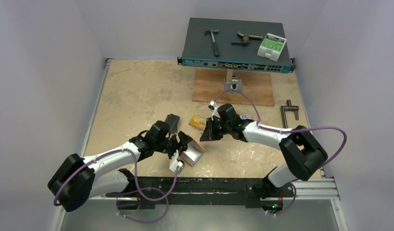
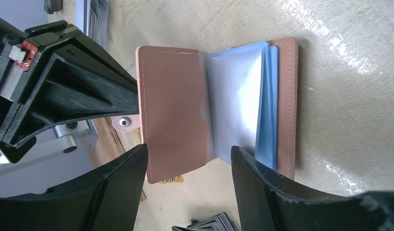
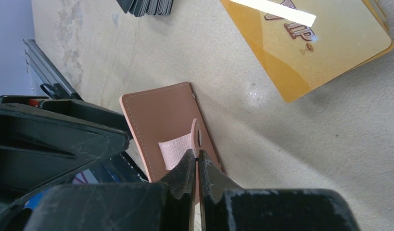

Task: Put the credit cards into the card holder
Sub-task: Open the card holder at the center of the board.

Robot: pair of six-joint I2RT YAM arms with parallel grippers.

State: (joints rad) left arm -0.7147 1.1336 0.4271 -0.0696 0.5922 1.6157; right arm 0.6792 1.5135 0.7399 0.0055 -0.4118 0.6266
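The beige stone-look tabletop (image 1: pixel 137 91) carries the salmon-pink folding leather-look card holder (image 2: pixel 173 110), spread open near the near edge. The right gripper (image 3: pixel 196 156) is pinched closed on its small snap tab (image 3: pixel 178 148); the left gripper (image 2: pixel 189 153) stands open astride the cover. If that thin tab slips, I reckon the cover flops shut over the clear plastic sleeves (image 2: pixel 233 101) before any orange-gold cards (image 3: pixel 305 43) go in

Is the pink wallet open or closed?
Open: the wallet is spread, clear sleeves fanning out inside, the right hand pinching its snap tab.
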